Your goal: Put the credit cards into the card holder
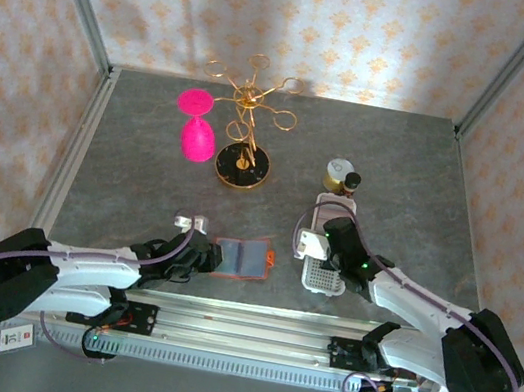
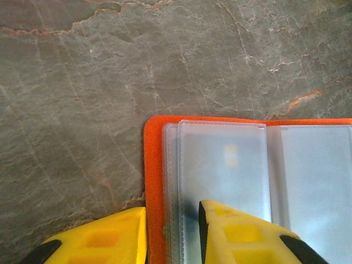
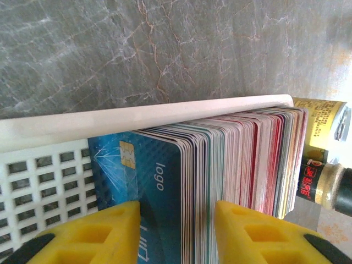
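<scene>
The card holder point(image 1: 243, 257) lies open on the table, orange-red outside point(image 2: 154, 181) with clear grey-blue pockets point(image 2: 225, 165). My left gripper point(image 1: 206, 255) point(image 2: 172, 212) is part open astride its left edge, one yellow finger point(image 2: 110, 239) outside the orange border and the other on the first pocket. The credit cards point(image 3: 236, 159) stand packed on edge in a long white slotted tray point(image 1: 320, 279) point(image 3: 137, 113), a blue chip card point(image 3: 143, 165) in front. My right gripper point(image 1: 335, 227) point(image 3: 177, 212) straddles the blue card and several behind it, its jaws partly drawn in with a gap still showing.
A small dark-capped bottle point(image 3: 322, 181) and a jar point(image 1: 340, 176) stand just beyond the tray's far end. A gold wire stand on a black base point(image 1: 241, 157) and a pink glass point(image 1: 195, 133) sit at mid-table. A metal rail point(image 1: 250, 321) runs along the near edge.
</scene>
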Motion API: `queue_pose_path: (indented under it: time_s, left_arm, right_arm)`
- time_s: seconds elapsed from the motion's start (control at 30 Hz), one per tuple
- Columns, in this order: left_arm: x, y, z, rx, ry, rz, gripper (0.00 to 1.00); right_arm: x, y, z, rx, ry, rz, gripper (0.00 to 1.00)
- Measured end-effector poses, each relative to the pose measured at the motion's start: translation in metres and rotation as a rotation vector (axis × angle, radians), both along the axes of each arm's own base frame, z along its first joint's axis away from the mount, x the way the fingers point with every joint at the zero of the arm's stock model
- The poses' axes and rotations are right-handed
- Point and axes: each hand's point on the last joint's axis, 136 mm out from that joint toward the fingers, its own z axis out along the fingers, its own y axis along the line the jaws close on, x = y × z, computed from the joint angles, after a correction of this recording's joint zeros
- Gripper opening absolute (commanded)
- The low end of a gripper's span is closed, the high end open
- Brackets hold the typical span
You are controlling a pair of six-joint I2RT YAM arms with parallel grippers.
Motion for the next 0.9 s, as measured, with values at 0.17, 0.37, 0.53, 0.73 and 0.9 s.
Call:
queue_pose_path:
  time_s: [0.17,0.37,0.53,0.73,0.9]
  left_arm:
    - [0.0,-0.003,0.002,-0.016,-0.001,-0.008,0.28]
    - [-0.002,-0.015,0.007,-0.071,0.004,-0.046,0.28]
    - [-0.004,-0.016,0.006,-0.08,0.009,-0.051,0.28]
    - [-0.004,-0.016,0.007,-0.085,0.007,-0.049,0.28]
    - [-0.003,-0.017,0.012,-0.099,-0.006,-0.049,0.28]
  right_arm:
    - [0.0,0.0,0.0,0.0,0.0,0.0,0.33]
    - [0.0,0.0,0.002,0.003,-0.004,0.0,0.26]
    - [-0.001,0.0,0.004,0.006,-0.006,0.001,0.21]
    - [-0.002,0.0,0.005,0.01,-0.008,0.002,0.17]
    - [-0.002,-0.001,0.006,0.012,-0.011,0.002,0.14]
